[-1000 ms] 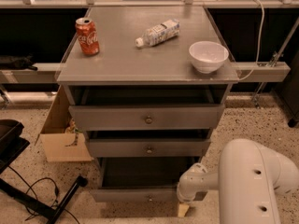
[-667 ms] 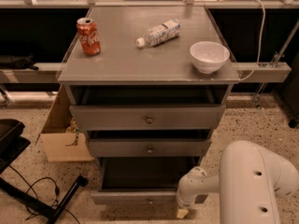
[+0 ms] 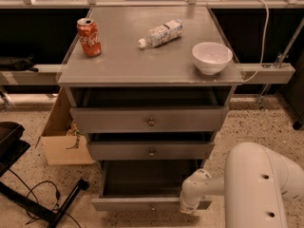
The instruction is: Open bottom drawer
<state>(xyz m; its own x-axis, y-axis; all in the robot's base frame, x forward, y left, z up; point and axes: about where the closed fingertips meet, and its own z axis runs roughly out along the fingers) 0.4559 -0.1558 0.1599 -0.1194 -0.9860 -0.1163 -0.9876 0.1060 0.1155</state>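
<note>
The bottom drawer (image 3: 137,204) is the lowest of three grey drawers in a grey cabinet. It stands pulled out, with its dark inside (image 3: 147,177) showing and its small round knob (image 3: 152,206) at the centre of the front. My gripper (image 3: 189,207), at the end of the white arm (image 3: 261,189), is at the right part of this drawer's front edge, right of the knob. The middle drawer (image 3: 151,151) and top drawer (image 3: 150,120) sit slightly out.
On the cabinet top (image 3: 118,65) are a red soda can (image 3: 89,37), a lying plastic bottle (image 3: 160,33) and a white bowl (image 3: 212,57). A cardboard box (image 3: 61,137) stands on the floor at the left. A black stand and cables (image 3: 42,203) lie at lower left.
The bottom drawer front has slid further out toward the camera, showing more of its inside. My gripper has moved with it.
</note>
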